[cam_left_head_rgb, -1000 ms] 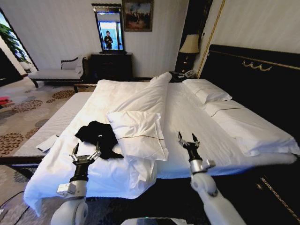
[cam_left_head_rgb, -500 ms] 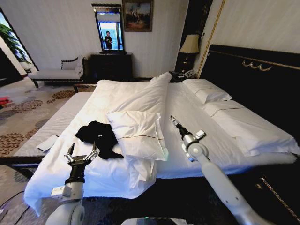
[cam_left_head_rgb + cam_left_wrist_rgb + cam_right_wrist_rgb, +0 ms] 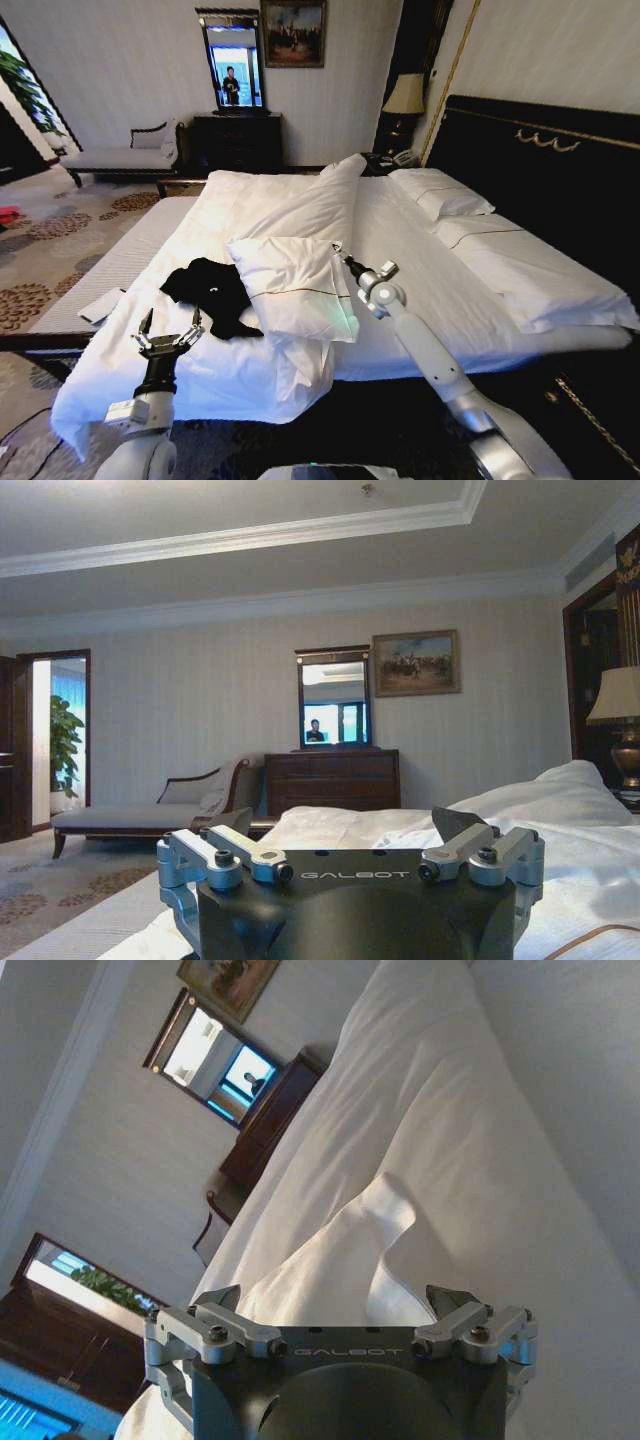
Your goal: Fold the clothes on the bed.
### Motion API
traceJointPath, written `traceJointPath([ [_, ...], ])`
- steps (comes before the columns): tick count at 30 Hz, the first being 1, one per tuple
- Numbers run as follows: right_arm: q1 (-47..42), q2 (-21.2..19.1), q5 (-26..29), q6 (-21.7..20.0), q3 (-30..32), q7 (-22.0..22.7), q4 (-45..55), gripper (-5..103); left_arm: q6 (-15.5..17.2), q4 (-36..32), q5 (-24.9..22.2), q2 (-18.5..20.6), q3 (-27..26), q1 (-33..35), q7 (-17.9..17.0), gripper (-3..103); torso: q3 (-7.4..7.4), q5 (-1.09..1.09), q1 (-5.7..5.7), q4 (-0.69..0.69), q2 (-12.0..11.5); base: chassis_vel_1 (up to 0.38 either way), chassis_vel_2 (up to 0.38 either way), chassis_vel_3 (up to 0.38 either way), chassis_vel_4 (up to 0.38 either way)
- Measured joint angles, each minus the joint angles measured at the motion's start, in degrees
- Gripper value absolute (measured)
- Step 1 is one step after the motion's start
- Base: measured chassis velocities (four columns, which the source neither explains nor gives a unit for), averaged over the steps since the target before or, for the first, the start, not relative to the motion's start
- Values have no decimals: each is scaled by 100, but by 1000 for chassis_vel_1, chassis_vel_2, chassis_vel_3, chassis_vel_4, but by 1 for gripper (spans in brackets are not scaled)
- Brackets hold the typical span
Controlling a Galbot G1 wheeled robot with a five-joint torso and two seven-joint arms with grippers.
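Note:
The clothes, a crumpled black T-shirt [image 3: 210,290], lie on the near left part of the bed [image 3: 420,270], against a white pillow [image 3: 295,290]. My left gripper [image 3: 168,325] is open, level, just in front of the shirt and not touching it; the left wrist view shows its fingers [image 3: 225,848] spread wide. My right gripper [image 3: 340,253] reaches across the duvet to the pillow's far right corner. Its jaws are open in the right wrist view, where the gripper [image 3: 335,1310] faces a raised fold of white bedding [image 3: 375,1230] with the pillow's corner between the fingers.
The folded-back duvet [image 3: 290,205] runs up the bed's middle. Two pillows [image 3: 440,192] lie along the dark headboard [image 3: 540,165]. A small white item [image 3: 100,305] sits at the bed's left edge. A chaise bench [image 3: 120,158], dresser [image 3: 238,140] and lamp [image 3: 405,95] stand behind.
My right arm has swung left and forward from the bed's front edge to the pillow's corner. The left gripper has shifted slightly left.

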Motion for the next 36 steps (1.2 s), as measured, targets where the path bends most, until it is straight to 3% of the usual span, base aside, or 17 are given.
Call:
traceJointPath([
  [21,614,554,-167,13,-632,-269,-685,103,-7,127,-115,53,-148,-71,-9,100,0,0,0,0,0,0,0,0,0],
  [24,696,596,-224,19,-737,-330,-768,89,-7,194,-150,68,-160,-138,-13,100,-1,0,-1,0,0,0,0,0,0],
  [26,705,598,-230,20,-746,-336,-776,89,-7,200,-150,68,-159,-144,-13,100,0,1,0,0,0,0,0,0,0],
  [31,847,648,-329,63,-847,-398,-974,61,-8,309,-156,64,-132,-232,-16,100,0,1,0,0,0,0,0,0,0],
  [33,867,668,-351,90,-851,-401,-1005,61,-8,326,-166,66,-132,-242,-17,100,0,1,0,-1,0,0,0,0,0],
  [35,896,710,-388,134,-852,-406,-1045,50,-9,344,-181,75,-135,-254,-20,100,0,1,0,0,0,0,0,0,0],
  [36,901,723,-398,146,-851,-407,-1053,50,-9,348,-187,80,-137,-257,-20,100,0,1,0,0,0,0,0,0,0],
])
